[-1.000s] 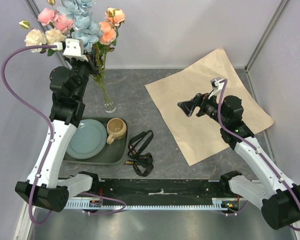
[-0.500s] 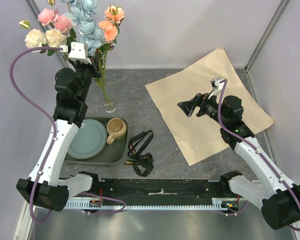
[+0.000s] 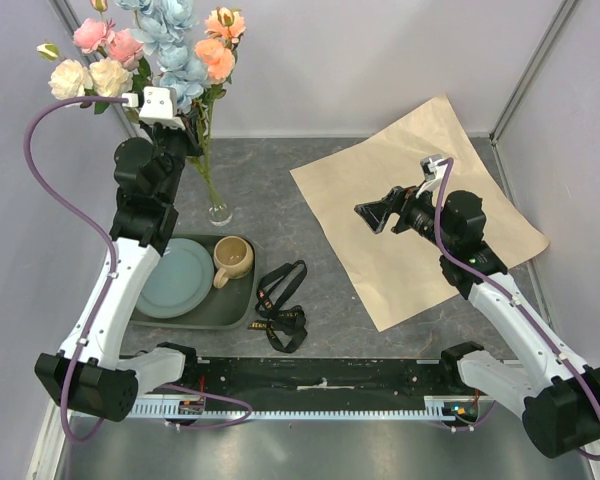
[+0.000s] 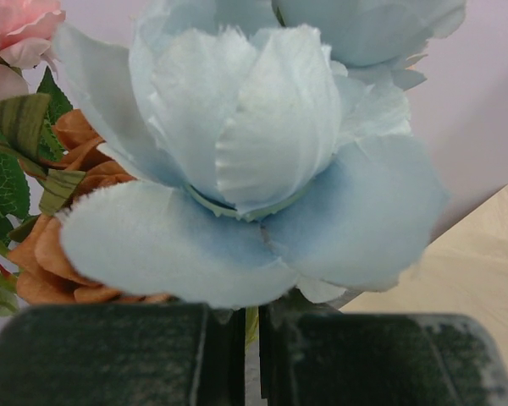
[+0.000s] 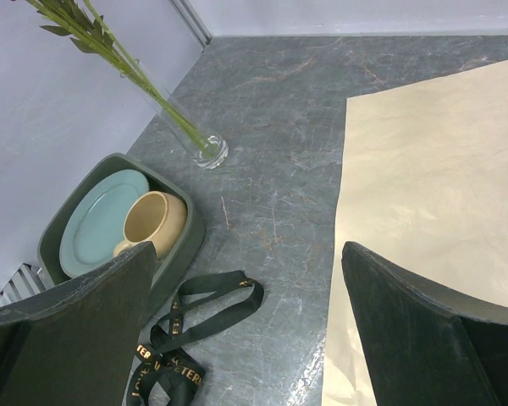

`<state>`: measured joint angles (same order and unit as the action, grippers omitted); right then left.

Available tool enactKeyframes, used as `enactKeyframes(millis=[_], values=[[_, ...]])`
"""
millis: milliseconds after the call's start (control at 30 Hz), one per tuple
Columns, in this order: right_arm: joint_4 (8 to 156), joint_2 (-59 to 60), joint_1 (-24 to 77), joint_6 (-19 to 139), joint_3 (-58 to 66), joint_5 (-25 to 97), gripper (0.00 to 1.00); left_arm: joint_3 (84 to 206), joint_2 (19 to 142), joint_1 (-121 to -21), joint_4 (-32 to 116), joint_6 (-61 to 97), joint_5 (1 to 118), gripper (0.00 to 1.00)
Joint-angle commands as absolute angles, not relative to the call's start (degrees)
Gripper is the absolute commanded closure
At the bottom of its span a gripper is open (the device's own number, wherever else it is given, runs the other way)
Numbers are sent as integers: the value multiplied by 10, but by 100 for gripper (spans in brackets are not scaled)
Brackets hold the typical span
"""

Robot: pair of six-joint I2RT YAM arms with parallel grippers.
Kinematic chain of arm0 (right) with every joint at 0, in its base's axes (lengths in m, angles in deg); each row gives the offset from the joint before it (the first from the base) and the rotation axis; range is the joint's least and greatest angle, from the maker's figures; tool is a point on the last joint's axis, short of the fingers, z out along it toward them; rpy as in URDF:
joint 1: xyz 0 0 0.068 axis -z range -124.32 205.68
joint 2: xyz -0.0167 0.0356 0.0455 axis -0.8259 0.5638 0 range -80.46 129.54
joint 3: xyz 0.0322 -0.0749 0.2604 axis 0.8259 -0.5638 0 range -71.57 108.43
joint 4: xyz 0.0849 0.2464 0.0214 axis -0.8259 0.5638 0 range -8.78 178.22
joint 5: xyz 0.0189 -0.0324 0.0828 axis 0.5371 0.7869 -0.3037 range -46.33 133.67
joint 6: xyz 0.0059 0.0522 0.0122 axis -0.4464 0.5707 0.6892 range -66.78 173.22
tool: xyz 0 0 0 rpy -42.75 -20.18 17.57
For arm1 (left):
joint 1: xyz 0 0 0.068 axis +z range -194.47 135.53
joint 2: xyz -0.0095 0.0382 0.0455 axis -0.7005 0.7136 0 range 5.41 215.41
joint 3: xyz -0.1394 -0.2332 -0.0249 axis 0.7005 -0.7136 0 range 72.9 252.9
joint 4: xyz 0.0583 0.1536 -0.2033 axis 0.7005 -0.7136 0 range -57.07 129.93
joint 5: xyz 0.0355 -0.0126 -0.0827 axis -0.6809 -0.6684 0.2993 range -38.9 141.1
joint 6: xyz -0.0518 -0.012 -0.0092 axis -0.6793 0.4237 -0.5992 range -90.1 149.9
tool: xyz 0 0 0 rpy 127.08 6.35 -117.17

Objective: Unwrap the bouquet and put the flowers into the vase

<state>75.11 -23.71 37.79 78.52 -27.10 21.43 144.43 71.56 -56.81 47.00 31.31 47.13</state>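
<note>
Item: long-stemmed artificial flowers (image 3: 170,55) in pink, cream, peach and light blue with green leaves. Stems set down into the small narrow clear glass vase (image 3: 218,211), heads fanned out high above it and leaning off upright. Handling, as judged: light, with fabric petals soft and easily crushed and stems probably springy. Top-heavy against so slight a vase, so likely to tip it. Best taken low on the bare stems below the leaves, never by the blooms. Left tool (image 4: 252,342): closed on a thin green stem right under a light blue bloom, well above the vase rim. Right tool (image 5: 245,338): jaws wide apart, holding nothing, hovering well to the right of the vase. Beneath it: flat sheet of orange-tan kraft paper (image 3: 380,280), well apart from the vase and out of the way. Just beside the vase on the near side: dark green rectangular tray (image 3: 238,312) carrying a pale teal round plate (image 3: 172,280) and a tan ceramic mug (image 3: 232,258) with handle; closest obstacle should the vase slide or fall. Near the vase, further toward the arm bases and right of the tray: loose black lettered ribbon (image 3: 280,305) on the grey stone-look desk (image 3: 310,185); possible snag for a low pass. Vase glass: smooth, fragile, small-footed.
</note>
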Motion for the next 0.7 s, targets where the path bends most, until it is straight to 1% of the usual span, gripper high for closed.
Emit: enactKeyframes(millis=[0, 667], values=[[726, -238, 377, 791, -274, 206, 2, 1441, 726, -566, 507, 332, 433, 98], [723, -229, 377, 798, -275, 202, 2, 1447, 752, -566, 463, 271, 358, 98]])
